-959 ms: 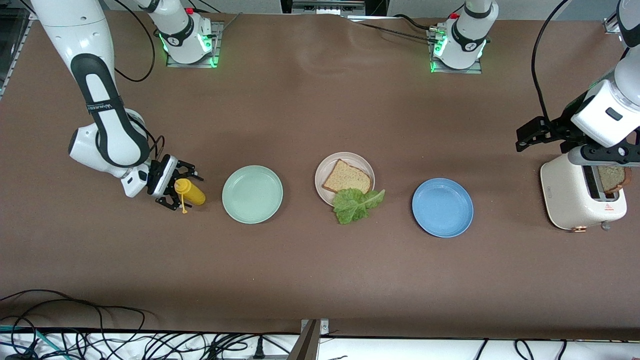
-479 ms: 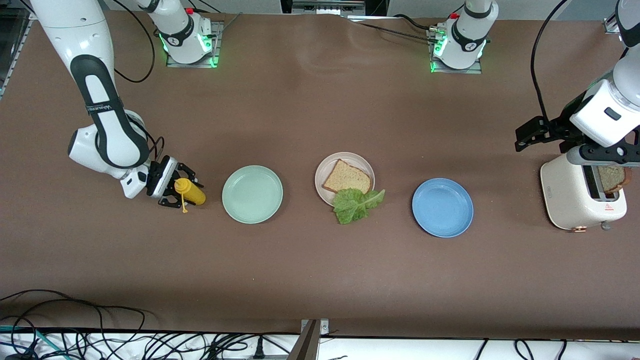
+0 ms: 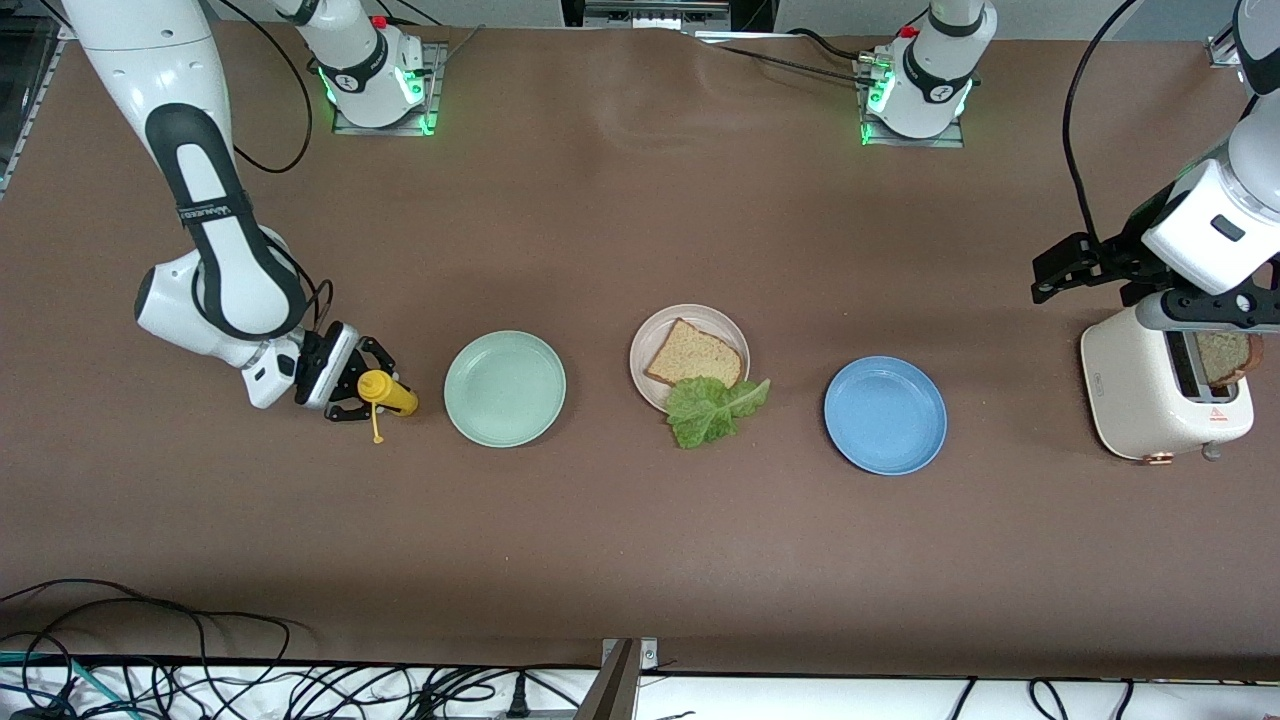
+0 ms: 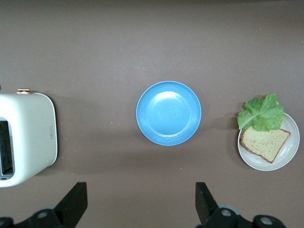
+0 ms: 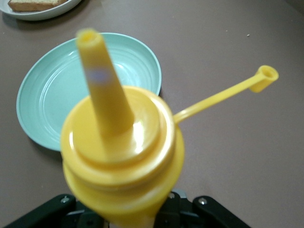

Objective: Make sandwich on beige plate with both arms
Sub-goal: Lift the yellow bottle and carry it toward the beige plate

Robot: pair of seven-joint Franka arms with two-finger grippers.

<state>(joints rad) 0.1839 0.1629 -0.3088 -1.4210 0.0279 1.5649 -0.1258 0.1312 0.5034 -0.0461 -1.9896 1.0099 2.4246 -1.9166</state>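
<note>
The beige plate (image 3: 650,335) sits mid-table with one toasted bread slice (image 3: 693,355) on it. A green lettuce leaf (image 3: 712,408) lies partly on that plate and hangs over its nearer rim onto the table. A second slice (image 3: 1222,357) stands in the toaster (image 3: 1150,395) at the left arm's end. Down at the table, my right gripper (image 3: 362,392) is shut on the small yellow squeeze bottle (image 3: 392,396), whose loose cap dangles on its strap. My left gripper (image 4: 141,204) waits open and empty, high over the table beside the toaster.
A mint green plate (image 3: 505,388) lies between the squeeze bottle and the beige plate. A blue plate (image 3: 885,414) lies between the beige plate and the toaster. Cables run along the table edge nearest the camera.
My right gripper has closed on the yellow bottle, which has tipped and shifted slightly with it. The left arm has not moved.
</note>
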